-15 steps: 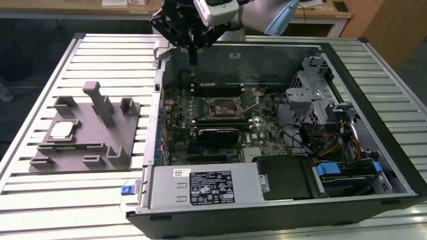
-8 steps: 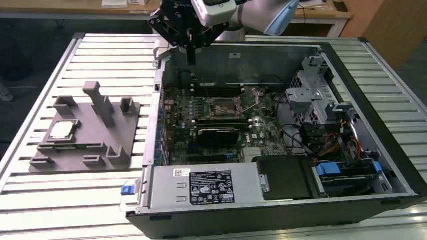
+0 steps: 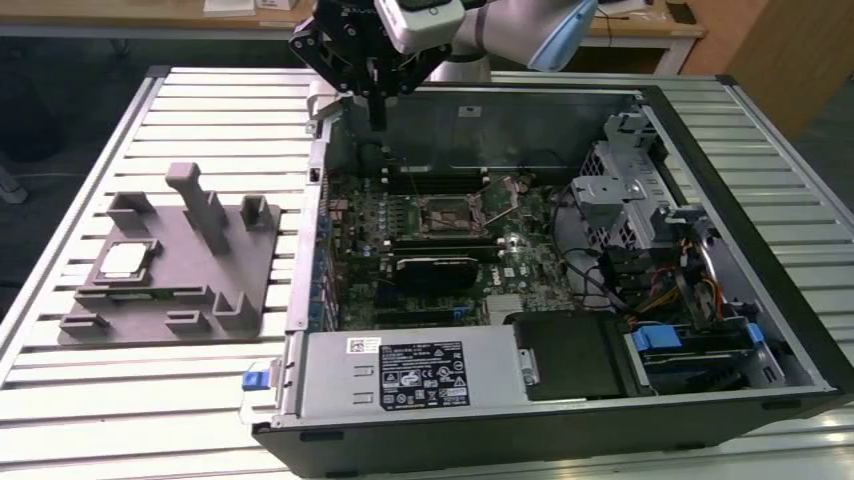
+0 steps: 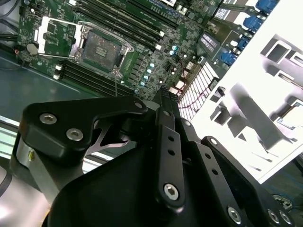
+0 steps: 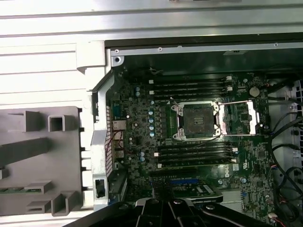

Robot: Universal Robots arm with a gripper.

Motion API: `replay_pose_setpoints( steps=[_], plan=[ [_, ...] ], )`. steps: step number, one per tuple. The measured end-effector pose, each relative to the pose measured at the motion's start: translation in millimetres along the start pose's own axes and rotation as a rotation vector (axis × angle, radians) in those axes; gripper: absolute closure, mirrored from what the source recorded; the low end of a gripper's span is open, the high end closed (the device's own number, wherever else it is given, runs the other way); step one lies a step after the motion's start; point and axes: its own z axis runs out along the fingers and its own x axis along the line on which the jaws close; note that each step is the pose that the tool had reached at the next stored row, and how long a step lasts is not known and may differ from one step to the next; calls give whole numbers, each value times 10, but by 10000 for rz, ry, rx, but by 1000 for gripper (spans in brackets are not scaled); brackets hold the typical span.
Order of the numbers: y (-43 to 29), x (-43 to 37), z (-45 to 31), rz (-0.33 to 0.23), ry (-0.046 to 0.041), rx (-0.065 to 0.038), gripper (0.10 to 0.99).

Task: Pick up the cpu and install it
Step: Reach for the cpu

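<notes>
The cpu, a small silvery square chip, lies flat in a recess of the grey plastic tray at the exterior view's left, outside the computer case. My gripper hangs high over the case's far left corner, shut with nothing in it, well away from the cpu. In the second wrist view the gripper points down toward the motherboard edge. The cpu socket on the motherboard stands with its metal frame flipped up, and it shows bare in both wrist views.
The case lies open on a slatted metal table. Inside are memory slots, a silvery-grey power supply, drive cages and loose cables. The tray has upright posts.
</notes>
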Motion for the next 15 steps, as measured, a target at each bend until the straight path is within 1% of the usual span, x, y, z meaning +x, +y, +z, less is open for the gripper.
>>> replay_pose_setpoints(
  steps=[15],
  plan=[
    [-10,140,-2,0,0,-1,980]
  ],
)
